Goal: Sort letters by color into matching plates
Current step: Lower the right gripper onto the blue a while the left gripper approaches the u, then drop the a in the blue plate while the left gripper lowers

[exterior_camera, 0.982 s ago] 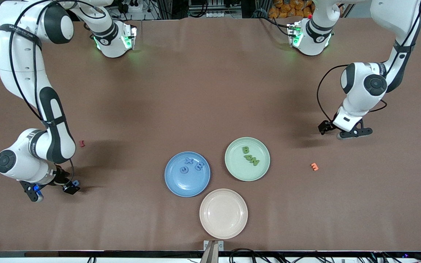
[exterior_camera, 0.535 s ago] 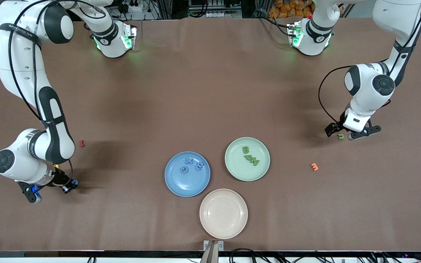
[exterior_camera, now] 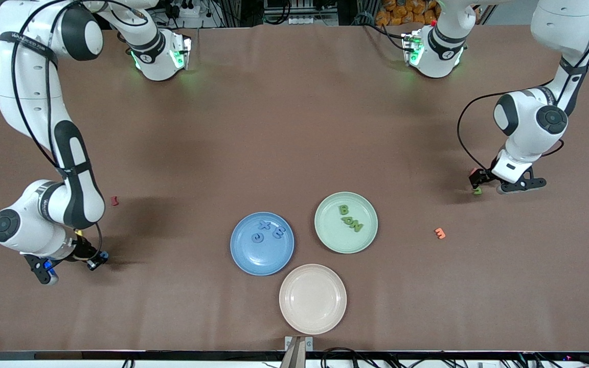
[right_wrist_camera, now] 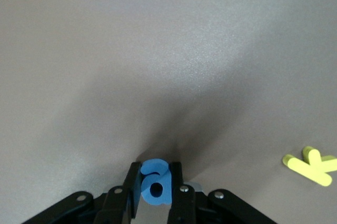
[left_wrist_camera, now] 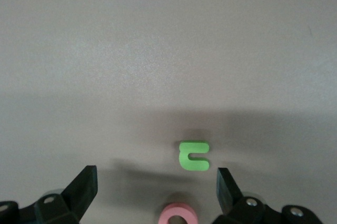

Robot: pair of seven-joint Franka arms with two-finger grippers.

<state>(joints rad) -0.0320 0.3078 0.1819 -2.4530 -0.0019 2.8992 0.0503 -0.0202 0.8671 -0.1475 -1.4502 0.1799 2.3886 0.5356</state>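
Since the earlier frames, the left arm has swung toward its own end of the table, uncovering a green letter (exterior_camera: pixel 477 191), and the right gripper's jaws, previously apart, have closed. Right gripper (exterior_camera: pixel 68 267) now sits low at the right arm's end of the table, clenched on a blue letter (right_wrist_camera: pixel 155 183), which the right wrist view shows pinched upright between the two fingers (right_wrist_camera: pixel 176 184); a yellow letter (right_wrist_camera: pixel 310 165) lies flat on the table (exterior_camera: pixel 294 128) near it in that view. Left gripper (exterior_camera: pixel 499 184) hovers low at the left arm's end of the table with its jaws spread wide and nothing between them. The left wrist view shows the green letter lying flat on the table just ahead of the gap between the open fingers (left_wrist_camera: pixel 84 191), with a pink letter (left_wrist_camera: pixel 179 214) beside it. The blue plate (exterior_camera: pixel 262 244) holds three blue letters (exterior_camera: pixel 269 231). The green plate (exterior_camera: pixel 346 222) sits at its 2 o'clock, rims nearly touching, and holds three green letters (exterior_camera: pixel 349 217). A cream plate (exterior_camera: pixel 313 299) lies at 5 o'clock from the blue plate, nearer the front camera. An orange letter (exterior_camera: pixel 439 233) rests at 3 o'clock from the green plate, well apart from it. A dark red letter (exterior_camera: pixel 115 201) rests at 10 o'clock from the blue plate, well apart.
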